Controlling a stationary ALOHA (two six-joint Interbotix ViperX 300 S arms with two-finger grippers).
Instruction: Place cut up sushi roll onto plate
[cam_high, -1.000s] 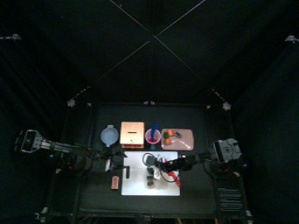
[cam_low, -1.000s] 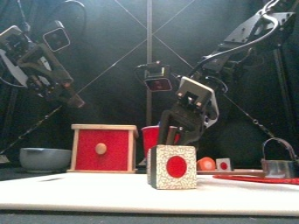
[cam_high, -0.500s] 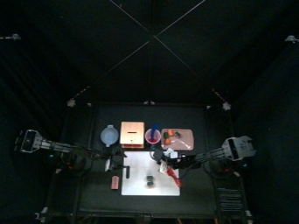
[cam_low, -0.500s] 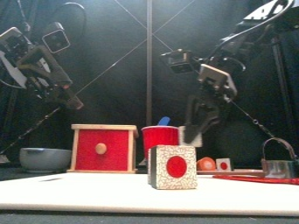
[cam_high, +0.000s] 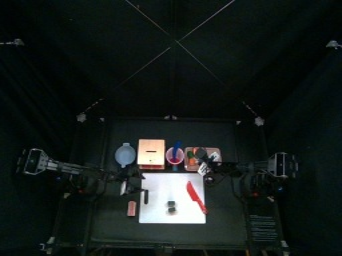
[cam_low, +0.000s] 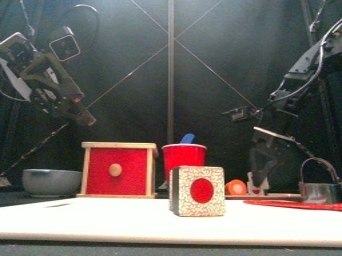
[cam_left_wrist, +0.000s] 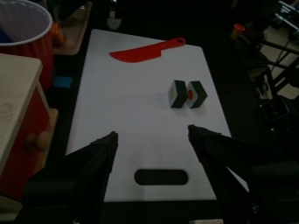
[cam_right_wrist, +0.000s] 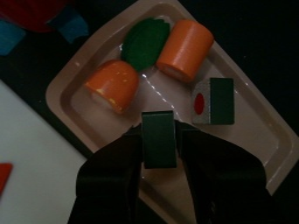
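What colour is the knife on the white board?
Red; the knife shows best in the left wrist view.

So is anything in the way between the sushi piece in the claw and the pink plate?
Nothing visible. The right gripper holds the sushi piece right over the plate. The orange pieces, the green piece and the other sushi piece lie off to the side.

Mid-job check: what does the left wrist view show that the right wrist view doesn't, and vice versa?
Left wrist only: two sushi pieces on the board, the red cup, and the open left tool. Right wrist only: one roll piece on the pink plate, and another piece at the right tool. Both: the white cutting board, the red knife, part of the pink plate, and orange food.
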